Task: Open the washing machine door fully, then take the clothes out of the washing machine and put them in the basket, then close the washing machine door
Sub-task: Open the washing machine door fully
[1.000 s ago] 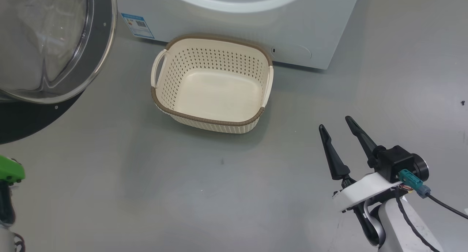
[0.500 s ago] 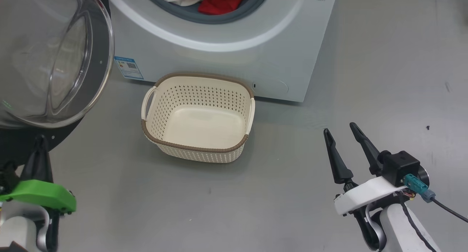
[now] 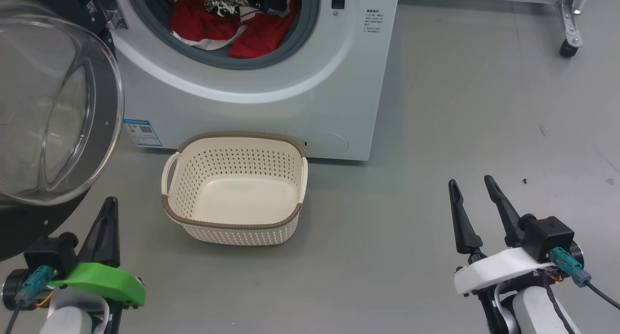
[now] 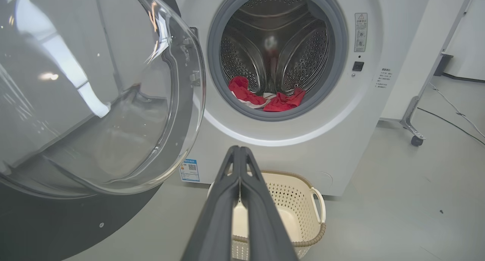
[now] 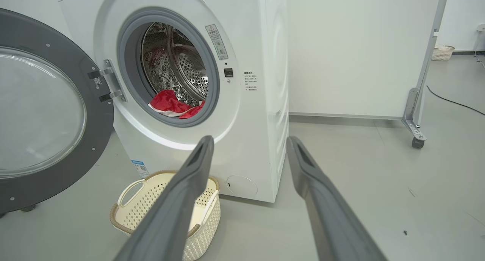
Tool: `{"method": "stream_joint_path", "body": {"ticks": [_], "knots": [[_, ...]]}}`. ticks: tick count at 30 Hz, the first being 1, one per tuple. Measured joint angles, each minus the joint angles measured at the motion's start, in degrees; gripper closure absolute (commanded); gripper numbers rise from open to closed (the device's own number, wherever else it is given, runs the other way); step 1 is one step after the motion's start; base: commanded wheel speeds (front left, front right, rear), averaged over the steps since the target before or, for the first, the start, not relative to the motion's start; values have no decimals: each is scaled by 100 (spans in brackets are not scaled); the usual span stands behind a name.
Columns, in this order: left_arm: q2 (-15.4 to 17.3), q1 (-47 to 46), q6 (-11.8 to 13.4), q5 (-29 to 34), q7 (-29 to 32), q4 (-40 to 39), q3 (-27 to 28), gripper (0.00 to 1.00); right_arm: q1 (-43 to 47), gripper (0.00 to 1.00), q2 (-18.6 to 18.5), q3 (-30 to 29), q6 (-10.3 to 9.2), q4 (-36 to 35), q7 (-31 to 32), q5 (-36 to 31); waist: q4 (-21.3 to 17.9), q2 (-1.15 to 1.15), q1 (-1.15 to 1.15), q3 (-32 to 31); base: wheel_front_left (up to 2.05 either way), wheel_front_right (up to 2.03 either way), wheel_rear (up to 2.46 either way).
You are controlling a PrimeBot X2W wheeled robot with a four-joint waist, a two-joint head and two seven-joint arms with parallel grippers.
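Washing machine door (image 3: 48,106) open left of washing machine (image 3: 271,116), red clothes (image 3: 203,23) inside it, basket (image 3: 237,234) just before it; left gripper (image 3: 110,208) fingers pressed together, right gripper (image 3: 471,181) fingers spread.

Bare test room, grey floor (image 3: 460,106), wheeled white partition (image 5: 360,52), washing machine (image 3: 290,106)

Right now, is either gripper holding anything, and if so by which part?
Nothing is held. The left gripper is shut on nothing, the right gripper open and empty; the clothes lie in the washing machine.
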Motion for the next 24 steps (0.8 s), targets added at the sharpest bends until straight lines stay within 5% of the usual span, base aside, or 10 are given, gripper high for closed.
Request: {"method": "stream_joint_path", "body": {"ticks": [14, 15, 16, 17, 24], "knots": [[-272, 352, -19, 47, -5, -613, -167, 100, 175, 0, 22, -98, -51, -279, 0, -9, -309, 0, 0, -99, 0, 0, 0], [-285, 361, -19, 48, -5, -630, -186, 78, 176, 0, 25, -119, -55, -301, 0, -9, -321, 0, 0, -88, 0, 0, 0], [-303, 366, -19, 48, -5, -655, -192, 31, 176, 0, 27, -142, -80, -318, -1, -9, -330, 0, 0, -79, 0, 0, 0], [-325, 372, -19, 47, -5, -694, -188, 0, 179, 0, 27, -154, -93, -332, 0, -9, -336, 0, 0, -72, 0, 0, 0], [-386, 408, -19, 44, -5, -859, -178, 0, 257, 0, 38, -185, -93, -393, -1, -11, -372, 0, 0, -20, 0, 0, 0]]}}
